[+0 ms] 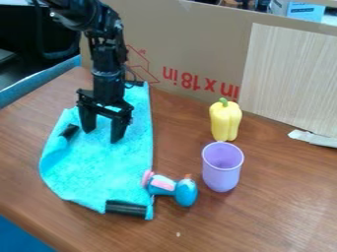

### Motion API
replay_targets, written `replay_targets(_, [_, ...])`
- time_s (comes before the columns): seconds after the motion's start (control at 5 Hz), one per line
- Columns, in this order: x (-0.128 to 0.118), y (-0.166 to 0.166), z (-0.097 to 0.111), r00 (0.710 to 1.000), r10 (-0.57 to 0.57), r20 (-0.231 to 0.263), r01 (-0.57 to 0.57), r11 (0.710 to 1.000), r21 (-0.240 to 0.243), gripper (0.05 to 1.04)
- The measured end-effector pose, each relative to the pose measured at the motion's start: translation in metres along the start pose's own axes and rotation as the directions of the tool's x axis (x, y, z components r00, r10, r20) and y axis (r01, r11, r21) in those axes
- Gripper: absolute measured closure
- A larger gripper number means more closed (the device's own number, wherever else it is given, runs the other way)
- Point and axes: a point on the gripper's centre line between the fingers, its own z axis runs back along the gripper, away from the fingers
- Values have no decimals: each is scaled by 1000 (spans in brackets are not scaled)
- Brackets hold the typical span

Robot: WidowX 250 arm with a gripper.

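Note:
My black gripper (102, 135) hangs over the upper middle of a bright turquoise cloth (99, 165), its two fingers apart and nothing between them. The cloth lies spread on the wooden table, with a dark strip (126, 208) at its near edge and another dark piece (69, 131) at its left side. Whether the fingertips touch the cloth, I cannot tell. A blue and pink toy (172, 188) lies by the cloth's lower right edge. To its right stands a purple cup (221, 167), with a yellow bell pepper (225, 120) upright just behind it.
A cardboard wall (178, 54) runs along the back of the brown table (283, 206), with a pale wood-grain panel (289, 78) at right. A torn whitish scrap (313, 138) lies by that panel's foot. Blue material (39, 81) edges the table at upper left.

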Motion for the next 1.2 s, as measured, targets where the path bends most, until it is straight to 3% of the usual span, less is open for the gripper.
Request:
replay_targets(0.4, [30, -17, 3, 1000, 11, -11, -10, 1000, 25, 85])
replay_targets(0.6, [28, -5, 1, 1000, 21, -16, -20, 999, 44, 85])
replay_targets(0.8, [22, 19, -3, 999, 41, -6, -40, 997, 63, 86])
replay_targets(1.2, [3, 99, -11, 994, 106, 8, -106, 988, 110, 80])
